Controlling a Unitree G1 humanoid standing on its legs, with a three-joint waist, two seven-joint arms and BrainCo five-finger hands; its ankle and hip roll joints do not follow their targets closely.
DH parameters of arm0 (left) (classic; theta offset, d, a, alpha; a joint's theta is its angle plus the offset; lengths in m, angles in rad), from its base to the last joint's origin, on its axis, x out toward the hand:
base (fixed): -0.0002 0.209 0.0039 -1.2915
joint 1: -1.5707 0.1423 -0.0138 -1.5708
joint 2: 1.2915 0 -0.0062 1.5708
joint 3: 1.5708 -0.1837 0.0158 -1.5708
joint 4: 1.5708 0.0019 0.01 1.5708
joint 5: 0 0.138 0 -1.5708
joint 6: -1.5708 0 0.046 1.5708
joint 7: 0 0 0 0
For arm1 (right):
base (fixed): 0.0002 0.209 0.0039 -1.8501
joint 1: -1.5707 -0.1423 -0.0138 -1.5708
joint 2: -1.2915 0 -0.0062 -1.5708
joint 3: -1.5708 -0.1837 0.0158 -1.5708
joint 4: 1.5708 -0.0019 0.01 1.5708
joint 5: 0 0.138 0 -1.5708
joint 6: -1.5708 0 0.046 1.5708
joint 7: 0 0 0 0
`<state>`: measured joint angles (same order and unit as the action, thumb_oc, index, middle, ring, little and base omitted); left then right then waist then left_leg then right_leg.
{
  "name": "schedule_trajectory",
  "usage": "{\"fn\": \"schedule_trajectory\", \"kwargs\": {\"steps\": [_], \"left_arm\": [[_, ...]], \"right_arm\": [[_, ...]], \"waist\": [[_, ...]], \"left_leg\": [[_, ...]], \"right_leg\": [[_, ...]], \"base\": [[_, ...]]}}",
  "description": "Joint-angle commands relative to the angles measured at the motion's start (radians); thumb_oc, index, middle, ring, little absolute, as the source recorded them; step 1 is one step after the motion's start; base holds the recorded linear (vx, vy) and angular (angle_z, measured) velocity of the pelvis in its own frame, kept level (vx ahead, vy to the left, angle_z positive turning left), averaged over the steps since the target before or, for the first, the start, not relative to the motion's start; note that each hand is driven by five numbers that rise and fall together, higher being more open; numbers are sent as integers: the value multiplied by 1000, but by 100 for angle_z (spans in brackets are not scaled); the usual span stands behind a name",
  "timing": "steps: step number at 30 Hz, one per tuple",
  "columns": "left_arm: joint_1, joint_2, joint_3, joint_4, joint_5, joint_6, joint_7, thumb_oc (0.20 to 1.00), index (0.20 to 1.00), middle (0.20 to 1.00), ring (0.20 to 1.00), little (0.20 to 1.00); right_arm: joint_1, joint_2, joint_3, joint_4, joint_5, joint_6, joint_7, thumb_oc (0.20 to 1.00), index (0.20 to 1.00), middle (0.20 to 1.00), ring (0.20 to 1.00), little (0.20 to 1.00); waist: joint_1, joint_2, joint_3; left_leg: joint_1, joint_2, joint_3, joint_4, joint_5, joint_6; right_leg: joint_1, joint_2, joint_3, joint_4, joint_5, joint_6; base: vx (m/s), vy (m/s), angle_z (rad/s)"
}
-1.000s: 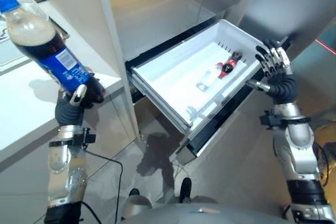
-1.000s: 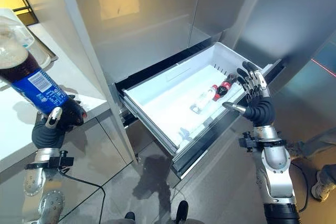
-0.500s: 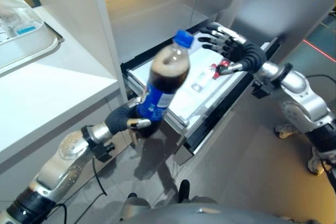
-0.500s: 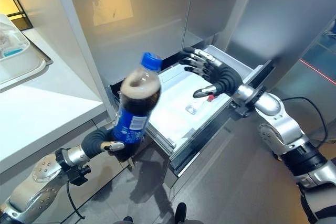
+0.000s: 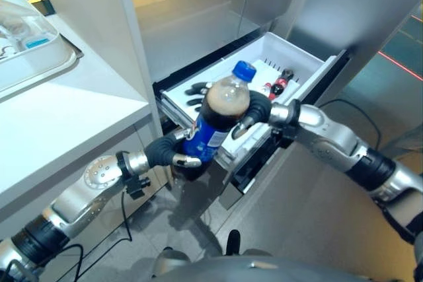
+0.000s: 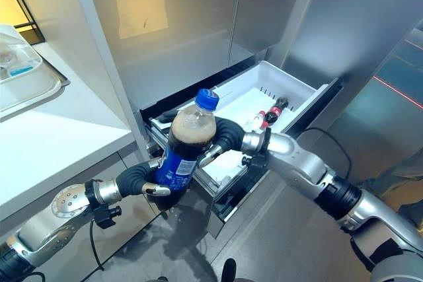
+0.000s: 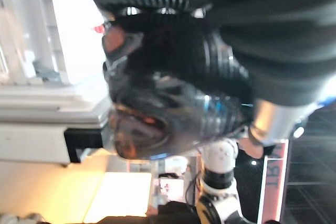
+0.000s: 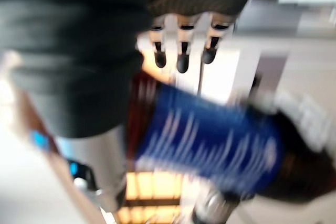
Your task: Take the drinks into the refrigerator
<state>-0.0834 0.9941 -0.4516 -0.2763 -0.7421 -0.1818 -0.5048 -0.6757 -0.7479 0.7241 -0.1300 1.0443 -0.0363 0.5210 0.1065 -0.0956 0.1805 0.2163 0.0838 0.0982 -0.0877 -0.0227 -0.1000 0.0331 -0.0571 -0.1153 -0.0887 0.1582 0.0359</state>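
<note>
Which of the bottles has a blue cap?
The big cola bottle with the blue label, held at its base by the left hand in front of the drawer. The small bottles lying in the drawer have no blue cap.

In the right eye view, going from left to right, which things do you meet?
Clear container on the white counter → left hand → cola bottle → right hand → small bottles in the white drawer.

- Right hand [image 5: 254,107]: palm hidden behind the cola bottle [image 5: 215,120]; finger contact unreadable.
- Bottle base visible below left thumb.
- Small bottles [image 6: 269,113] in drawer [image 6: 294,87]: too small for detail.
</note>
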Motion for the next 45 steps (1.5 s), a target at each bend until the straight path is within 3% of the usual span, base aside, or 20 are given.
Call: {"fn": "schedule_trajectory", "kwargs": {"steps": [1,10,18,19,20,26,37,38,39,40,45], "left_arm": [[-108,-64,5,-28,6,-96,18,200,200,200,200,200],[-97,-119,24,16,45,-100,19,200,200,200,200,200],[-110,-160,20,64,85,-105,34,200,200,200,200,200],[-106,-164,22,68,87,-102,33,200,200,200,200,200],[-102,-173,25,77,90,-100,36,200,200,200,200,200],[-86,-187,35,98,111,-96,32,200,200,200,200,200],[-64,-192,52,99,124,-94,37,200,200,200,200,200],[-60,-193,56,98,124,-94,38,244,244,244,244,244],[-55,-193,59,98,124,-93,38,470,470,470,470,470],[-38,-204,61,83,129,-86,42,1000,1000,1000,1000,1000],[9,-205,75,75,101,-60,26,1000,1000,1000,1000,1000]], "right_arm": [[-43,33,41,-97,80,-18,41,1000,1000,1000,1000,1000],[32,151,53,-120,168,46,72,1000,1000,1000,1000,1000],[6,229,31,-149,215,18,50,1000,1000,1000,1000,1000],[6,238,27,-152,216,16,47,658,658,658,658,658],[8,250,18,-153,218,9,41,200,200,200,200,200],[1,299,4,-137,220,-4,21,200,200,200,200,200],[17,297,-5,-140,222,-4,13,200,200,200,200,200],[24,296,-8,-140,223,-3,14,200,200,200,200,200],[30,295,-11,-140,223,-4,13,200,200,200,200,200],[50,290,-25,-139,221,-11,9,200,200,200,200,200],[136,284,-73,-125,229,-21,-6,200,200,200,200,200]], "waist": [[20,23,-28],[32,23,-24],[43,23,-28],[44,23,-29],[45,24,-30],[49,26,-37],[44,30,-39],[44,30,-38],[43,31,-38],[41,31,-37],[35,33,-36]], "left_leg": [[-28,-64,-31,0,-52,90],[-33,-66,-39,0,-48,94],[-32,-67,-43,0,-46,95],[-32,-67,-43,0,-46,95],[-31,-66,-43,0,-46,95],[-28,-65,-38,0,-46,94],[-26,-61,-34,0,-46,91],[-26,-61,-34,0,-46,91],[-26,-61,-34,0,-46,91],[-26,-61,-35,0,-46,91],[-27,-61,-33,0,-46,92]], "right_leg": [[20,-28,3,161,-141,64],[23,-29,-3,160,-142,62],[27,-30,-9,157,-139,61],[27,-30,-9,157,-139,61],[28,-30,-9,156,-140,60],[31,-30,-8,153,-137,58],[33,-28,-5,146,-136,56],[33,-27,-3,146,-137,56],[34,-27,-4,145,-136,56],[35,-27,-4,144,-137,56],[34,-27,-4,142,-136,57]], "base": [[0,0,0],[0,0,0],[0,0,0],[0,0,0],[0,0,0],[0,0,0],[0,0,0],[0,0,0],[0,0,0],[0,0,0],[0,0,0]]}}
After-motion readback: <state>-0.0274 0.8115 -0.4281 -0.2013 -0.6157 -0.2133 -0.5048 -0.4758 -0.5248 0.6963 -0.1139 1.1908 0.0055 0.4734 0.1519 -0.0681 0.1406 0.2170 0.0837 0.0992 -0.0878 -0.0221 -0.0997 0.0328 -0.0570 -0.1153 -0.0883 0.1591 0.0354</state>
